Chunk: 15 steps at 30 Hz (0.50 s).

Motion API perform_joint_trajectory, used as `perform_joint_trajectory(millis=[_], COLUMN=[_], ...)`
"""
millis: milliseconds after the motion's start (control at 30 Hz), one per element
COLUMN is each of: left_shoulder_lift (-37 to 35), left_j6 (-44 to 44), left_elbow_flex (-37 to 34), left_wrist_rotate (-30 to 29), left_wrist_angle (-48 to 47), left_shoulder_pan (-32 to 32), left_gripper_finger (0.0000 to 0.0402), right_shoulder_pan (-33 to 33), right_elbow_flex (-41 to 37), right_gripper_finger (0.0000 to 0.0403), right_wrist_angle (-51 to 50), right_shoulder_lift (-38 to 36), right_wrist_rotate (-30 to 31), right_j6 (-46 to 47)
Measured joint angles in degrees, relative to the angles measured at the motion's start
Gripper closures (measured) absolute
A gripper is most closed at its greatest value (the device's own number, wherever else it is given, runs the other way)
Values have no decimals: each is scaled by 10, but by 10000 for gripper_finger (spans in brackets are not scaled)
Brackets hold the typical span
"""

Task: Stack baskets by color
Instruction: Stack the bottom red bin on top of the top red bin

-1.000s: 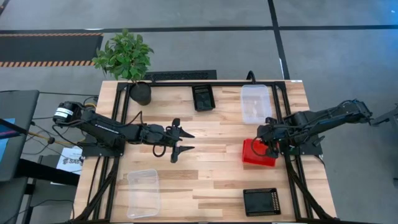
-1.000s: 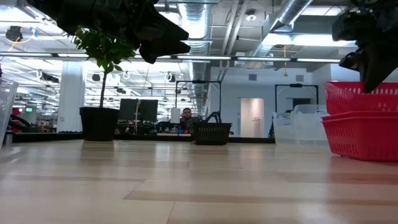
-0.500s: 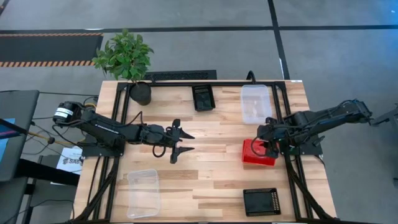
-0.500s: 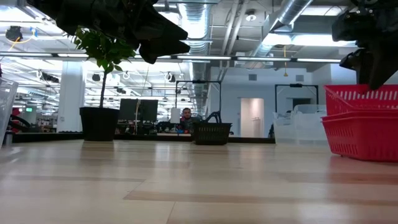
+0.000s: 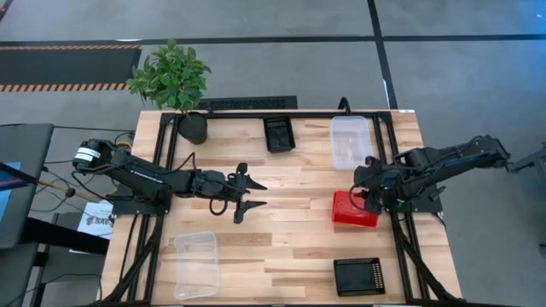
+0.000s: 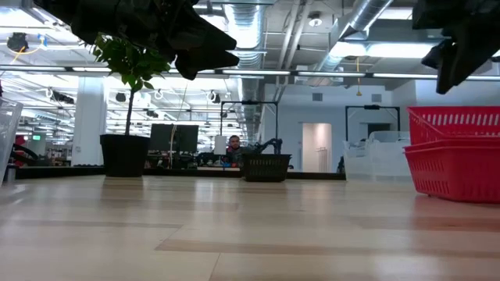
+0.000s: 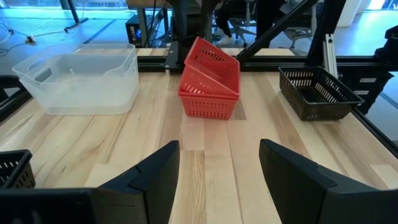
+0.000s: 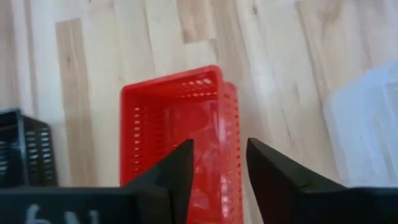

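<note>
Two red baskets (image 5: 354,211) sit nested at the table's right; the upper one (image 7: 211,62) rests tilted inside the lower one (image 7: 207,102). My right gripper (image 5: 364,195) hovers open just above them, pointing steeply down, with the red basket (image 8: 177,124) below its fingers and apart from them. My left gripper (image 5: 258,194) waits open above the table's middle, facing the red stack. Black baskets stand at the far middle (image 5: 279,133) and the near right (image 5: 358,275). Clear baskets stand at the far right (image 5: 351,141) and the near left (image 5: 197,264).
A potted plant (image 5: 193,128) stands at the far left corner. A dark frame rail (image 5: 281,114) runs along the far edge, and arm mounts stand at both sides. Bare wood lies between the two grippers and along the near middle (image 5: 281,273).
My right gripper has risen off the upper red basket's rim and now hangs clear above it. The upper red basket has sunk a little into the lower one and stays tilted.
</note>
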Motion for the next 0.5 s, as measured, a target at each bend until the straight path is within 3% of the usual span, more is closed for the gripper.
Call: perform_joint_trajectory(millis=[133, 300, 500], left_shoulder_lift=[0, 0, 0], left_j6=[0, 7, 7], left_elbow_flex=[0, 0, 0], left_wrist_rotate=[0, 0, 0], left_wrist_angle=[0, 0, 0], left_shoulder_pan=[0, 0, 0], left_gripper_finger=[193, 193, 193], right_shoulder_pan=[23, 52, 60], right_elbow_flex=[0, 0, -8], right_gripper_finger=[289, 384, 387], right_wrist_angle=[1, 1, 4], right_shoulder_lift=[0, 0, 6], right_wrist_rotate=[-19, -30, -32], right_j6=[4, 3, 12])
